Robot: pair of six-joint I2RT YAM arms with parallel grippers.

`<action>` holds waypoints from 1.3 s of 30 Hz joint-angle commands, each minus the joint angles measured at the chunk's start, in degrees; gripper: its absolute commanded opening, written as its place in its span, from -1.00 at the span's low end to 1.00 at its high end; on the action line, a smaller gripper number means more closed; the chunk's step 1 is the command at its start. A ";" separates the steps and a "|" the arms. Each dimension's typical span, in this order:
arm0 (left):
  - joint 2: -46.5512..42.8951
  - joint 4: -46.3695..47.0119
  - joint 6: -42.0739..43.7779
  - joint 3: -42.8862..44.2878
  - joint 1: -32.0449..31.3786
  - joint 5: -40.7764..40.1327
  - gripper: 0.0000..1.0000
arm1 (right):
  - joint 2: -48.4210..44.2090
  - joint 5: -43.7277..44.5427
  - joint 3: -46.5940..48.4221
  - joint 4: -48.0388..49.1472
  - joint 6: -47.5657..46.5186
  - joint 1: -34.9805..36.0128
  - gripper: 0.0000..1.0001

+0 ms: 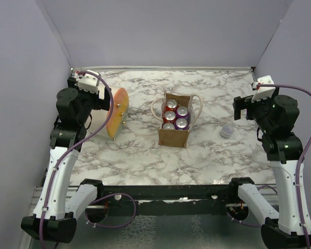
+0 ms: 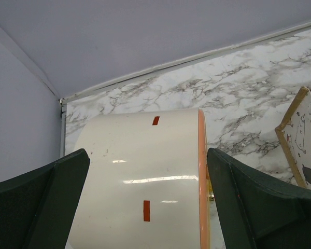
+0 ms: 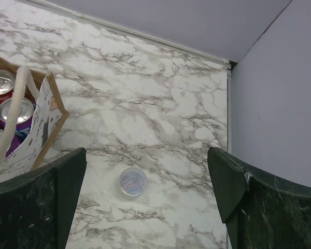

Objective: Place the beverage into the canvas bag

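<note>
The tan canvas bag (image 1: 174, 138) with cream looped handles stands upright mid-table, with several red and purple cans (image 1: 170, 115) standing inside. Its printed side shows in the left wrist view (image 2: 302, 139) and the right wrist view (image 3: 40, 130), where the cans (image 3: 13, 111) also show. A small clear cup with a foil lid (image 1: 227, 130) stands on the marble right of the bag. My right gripper (image 1: 242, 108) is open and empty, above and beyond the cup (image 3: 132, 182), jaws wide (image 3: 146, 158). My left gripper (image 1: 101, 101) is open, its jaws empty and well above the cream cylinder (image 2: 147, 174).
A large cream cylinder (image 2: 140, 155) with an orange disc end (image 1: 116, 112) lies on its side at the left, under my left gripper. Lavender walls close in the table on the left, back and right (image 1: 160, 31).
</note>
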 commanded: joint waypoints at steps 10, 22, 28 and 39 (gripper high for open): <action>-0.23 -0.63 -0.03 2.20 0.90 0.98 0.99 | -0.18 -2.15 1.44 2.81 0.01 -0.27 0.99; 0.37 -1.71 0.15 3.97 0.90 -0.03 0.99 | 1.32 -0.55 3.18 2.03 0.25 -0.27 0.99; 0.93 -3.52 -0.21 5.46 0.90 -1.24 0.99 | 2.43 -1.91 3.60 0.96 0.82 -0.35 0.99; 1.92 -4.27 -0.10 6.74 0.90 0.43 0.99 | 0.69 -1.28 1.87 1.98 0.60 -0.35 0.99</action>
